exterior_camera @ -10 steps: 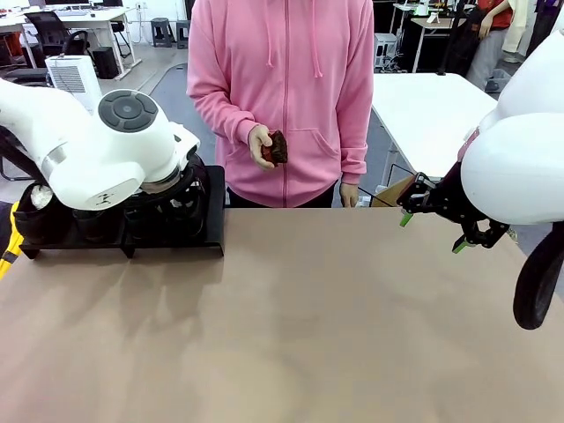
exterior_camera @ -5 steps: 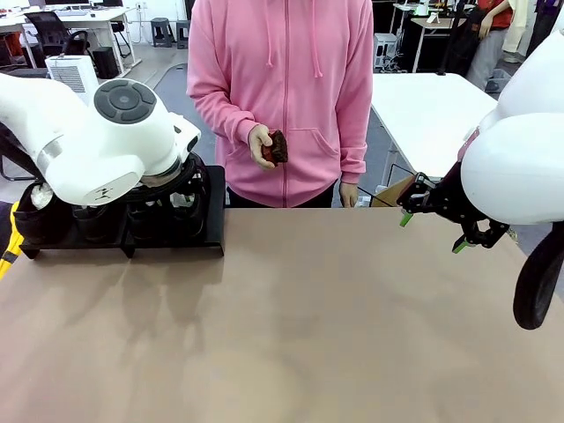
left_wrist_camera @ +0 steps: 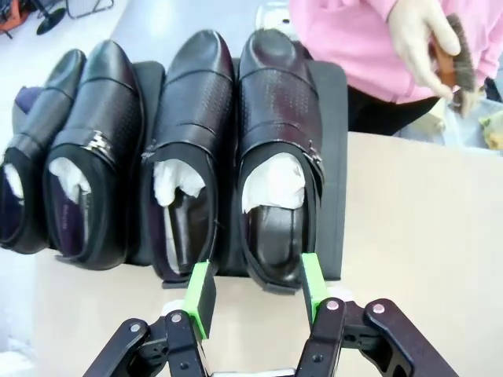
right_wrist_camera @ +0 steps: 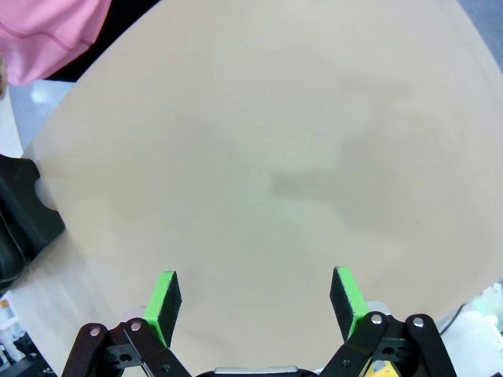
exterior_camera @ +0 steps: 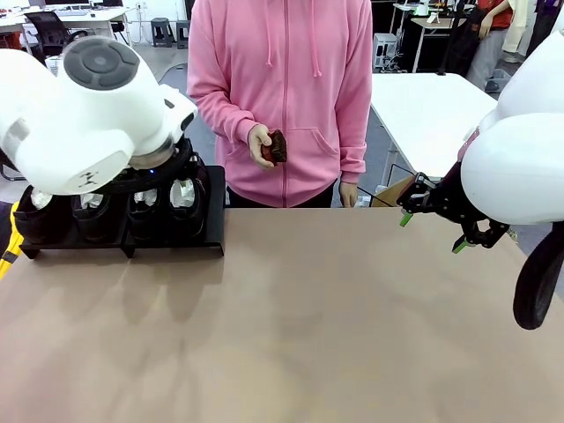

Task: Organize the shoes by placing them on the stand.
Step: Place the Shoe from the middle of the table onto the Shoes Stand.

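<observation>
**All four shoes on the stand; left fingers empty above the heels**

I found the four glossy black leather dress shoes (left_wrist_camera: 181, 149) lined up side by side on the low matte-black stand (left_wrist_camera: 334, 157), toes pointing toward the person in the pink hooded top (exterior_camera: 282, 97), crumpled white paper showing in the heel openings. The stand sat at the far left of the tan surface (exterior_camera: 308, 326).

My left gripper (left_wrist_camera: 255, 290) hung just short of the heels of the two shoes nearest the person, fingers (left_wrist_camera: 199, 289) part-spread and holding nothing. My right gripper (right_wrist_camera: 255, 302) hovered over bare surface, fingers spread wide and empty.

Handling, as I judged it: polished leather looked slippery, uppers firm but liable to dent, the paper stuffing lending some stiffness. I would pinch the heel wall or the collar rim, not the slick toe. The person's hand (exterior_camera: 261, 144) held a small dark brush-like thing (exterior_camera: 278, 147); what it was I could not tell for certain.
</observation>
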`<state>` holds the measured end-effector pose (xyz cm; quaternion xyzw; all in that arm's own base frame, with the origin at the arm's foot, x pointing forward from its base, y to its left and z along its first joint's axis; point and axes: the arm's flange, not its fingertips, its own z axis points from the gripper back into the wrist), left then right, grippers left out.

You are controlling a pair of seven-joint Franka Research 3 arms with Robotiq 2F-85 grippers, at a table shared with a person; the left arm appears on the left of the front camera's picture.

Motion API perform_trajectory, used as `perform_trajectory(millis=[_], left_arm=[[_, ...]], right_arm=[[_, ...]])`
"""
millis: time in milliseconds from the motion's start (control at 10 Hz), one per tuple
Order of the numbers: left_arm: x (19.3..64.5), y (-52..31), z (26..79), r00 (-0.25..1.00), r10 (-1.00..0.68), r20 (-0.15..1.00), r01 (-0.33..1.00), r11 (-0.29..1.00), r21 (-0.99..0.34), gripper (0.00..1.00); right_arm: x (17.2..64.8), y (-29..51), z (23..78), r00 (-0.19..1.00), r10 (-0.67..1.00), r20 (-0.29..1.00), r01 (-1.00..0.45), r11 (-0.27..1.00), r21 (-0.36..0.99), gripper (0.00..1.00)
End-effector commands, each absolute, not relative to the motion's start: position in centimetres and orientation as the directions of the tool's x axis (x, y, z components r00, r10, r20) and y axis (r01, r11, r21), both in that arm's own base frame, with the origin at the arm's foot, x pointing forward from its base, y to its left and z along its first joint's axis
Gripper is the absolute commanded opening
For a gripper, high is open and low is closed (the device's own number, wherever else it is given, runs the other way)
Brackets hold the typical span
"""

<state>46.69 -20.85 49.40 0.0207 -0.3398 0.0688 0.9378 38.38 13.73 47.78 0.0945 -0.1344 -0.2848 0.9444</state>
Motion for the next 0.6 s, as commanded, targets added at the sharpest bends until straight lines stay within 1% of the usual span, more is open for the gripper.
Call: perform_trajectory(millis=[0, 100, 200, 300, 500], left_arm=[[44.2, -19.8, 50.8, 0.734, 0.113, 0.669, -0.134, 0.991, -0.02, 0.59], [43.1, -20.1, 50.9, 0.741, 0.11, 0.663, -0.123, 0.992, -0.027, 0.59], [42.0, -20.5, 50.7, 0.773, 0.111, 0.625, -0.104, 0.993, -0.048, 0.59], [44.4, -20.6, 51.4, 0.732, 0.118, 0.671, -0.142, 0.99, -0.019, 0.59], [44.4, -20.6, 51.4, 0.732, 0.118, 0.671, -0.142, 0.99, -0.019, 0.59]], right_arm=[[38.5, 13.5, 47.9, 0.809, -0.552, 0.2, 0.498, 0.826, 0.264, 1.0], [38.5, 13.5, 47.9, 0.809, -0.552, 0.2, 0.498, 0.826, 0.264, 1.0], [38.5, 13.5, 47.9, 0.809, -0.552, 0.2, 0.498, 0.826, 0.264, 1.0], [38.5, 13.5, 47.9, 0.809, -0.552, 0.2, 0.498, 0.826, 0.264, 1.0], [38.5, 13.5, 47.9, 0.809, -0.552, 0.2, 0.498, 0.826, 0.264, 1.0]])
